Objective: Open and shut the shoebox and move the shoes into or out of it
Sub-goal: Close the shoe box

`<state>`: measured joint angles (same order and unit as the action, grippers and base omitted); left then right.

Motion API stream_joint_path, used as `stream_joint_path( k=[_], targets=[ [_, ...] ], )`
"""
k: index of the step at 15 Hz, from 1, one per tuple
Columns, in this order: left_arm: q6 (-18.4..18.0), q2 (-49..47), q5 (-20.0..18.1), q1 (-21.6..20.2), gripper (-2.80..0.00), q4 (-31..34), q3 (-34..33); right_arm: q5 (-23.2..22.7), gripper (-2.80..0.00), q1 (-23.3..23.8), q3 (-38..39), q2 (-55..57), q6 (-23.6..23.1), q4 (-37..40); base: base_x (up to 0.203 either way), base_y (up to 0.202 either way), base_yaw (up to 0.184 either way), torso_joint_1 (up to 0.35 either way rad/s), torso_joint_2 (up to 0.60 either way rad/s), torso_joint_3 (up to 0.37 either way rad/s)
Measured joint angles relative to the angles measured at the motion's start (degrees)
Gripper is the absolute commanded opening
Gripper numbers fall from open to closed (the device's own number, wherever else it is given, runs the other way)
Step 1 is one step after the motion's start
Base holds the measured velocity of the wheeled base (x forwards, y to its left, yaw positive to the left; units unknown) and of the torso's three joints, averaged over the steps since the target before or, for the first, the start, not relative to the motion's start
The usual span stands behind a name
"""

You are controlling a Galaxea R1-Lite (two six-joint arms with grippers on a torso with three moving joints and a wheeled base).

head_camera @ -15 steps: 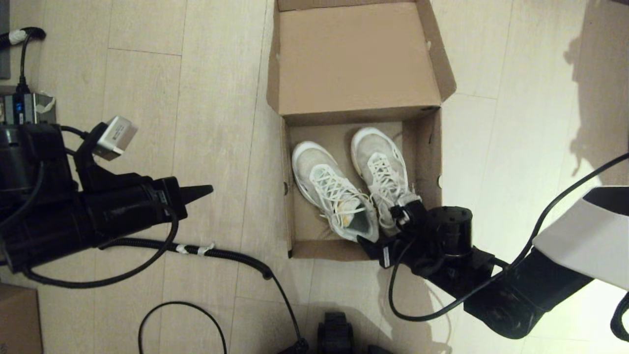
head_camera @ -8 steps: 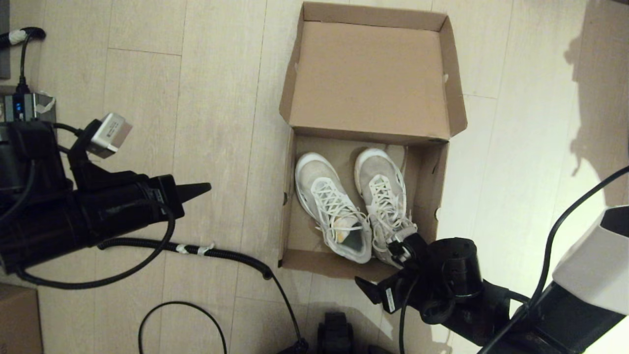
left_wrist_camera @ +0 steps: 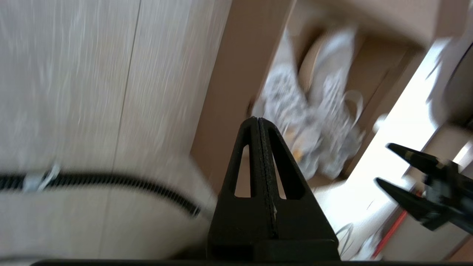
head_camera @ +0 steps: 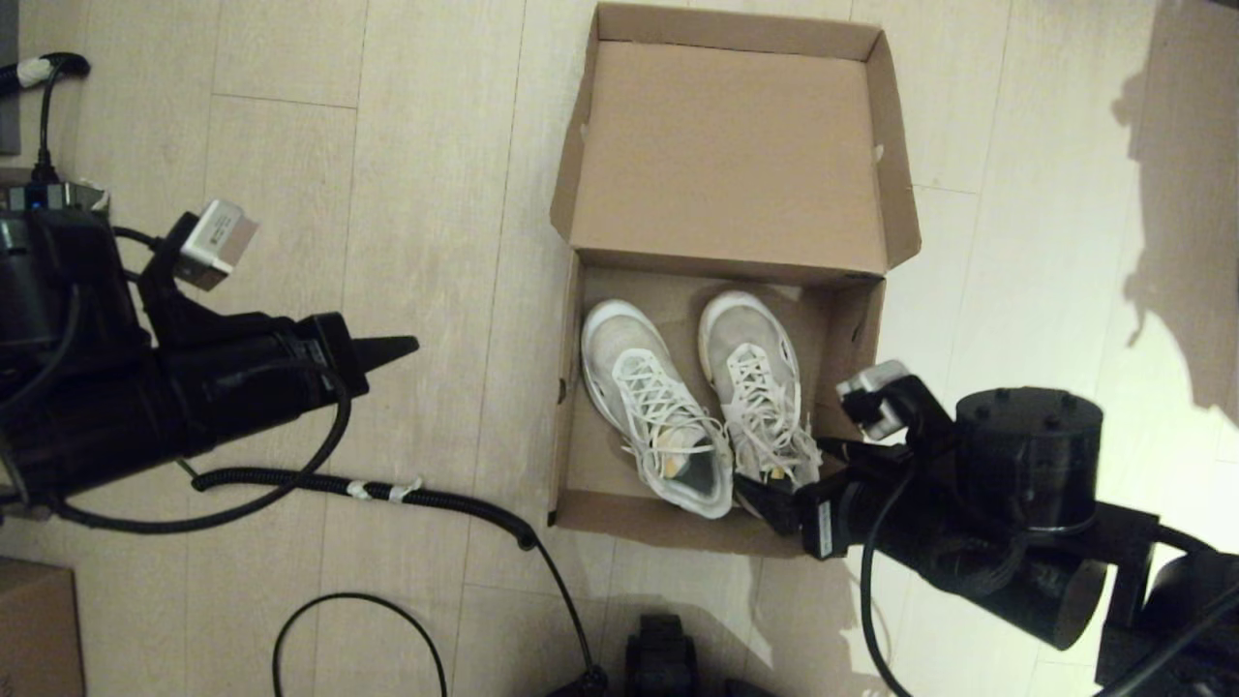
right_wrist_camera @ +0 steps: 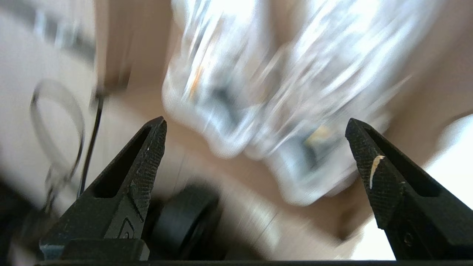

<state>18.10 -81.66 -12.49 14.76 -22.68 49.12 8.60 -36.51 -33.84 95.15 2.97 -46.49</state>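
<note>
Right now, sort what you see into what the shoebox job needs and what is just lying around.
Part of the job:
- shoebox, lid open
- shoes, both inside the box
- right gripper, open, at the box's near edge
- left gripper, shut, off to the left of the box

Lying about:
- cables on the floor
- smaller box at the lower left corner

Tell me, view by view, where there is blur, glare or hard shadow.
Head view: sharp, with hard shadows on the floor at right. Left wrist view: shut left claw crisp, shoebox and shoes smeared, glare beside them. Right wrist view: open right claw crisp, shoes heavily motion-blurred.
</note>
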Motion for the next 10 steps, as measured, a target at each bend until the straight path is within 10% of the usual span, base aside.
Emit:
stream_joint_path(
  k=[1,6,10],
  targets=[
    [0.74,-0.95,-0.08,0.00,-2.80,0.01,1.99,0.96,-2.80,0.85,-2.17,-2.13,-0.03,2.53,0.000,0.000,0.000,0.000,0.00,0.000],
    [1.29,-7.20,-3.28,-0.07,-2.80,0.08,10.92,-0.01,-2.80,12.58,-12.73,-7.18,0.62,11.77,0.000,0.000,0.000,0.000,0.00,0.000],
    [1.52,-14.45,-8.50,-0.41,-2.80,0.06,20.35,-10.69,-2.80,28.50,-22.60,-7.05,6.18,20.48,0.000,0.000,0.000,0.000,0.00,0.000]
  ],
)
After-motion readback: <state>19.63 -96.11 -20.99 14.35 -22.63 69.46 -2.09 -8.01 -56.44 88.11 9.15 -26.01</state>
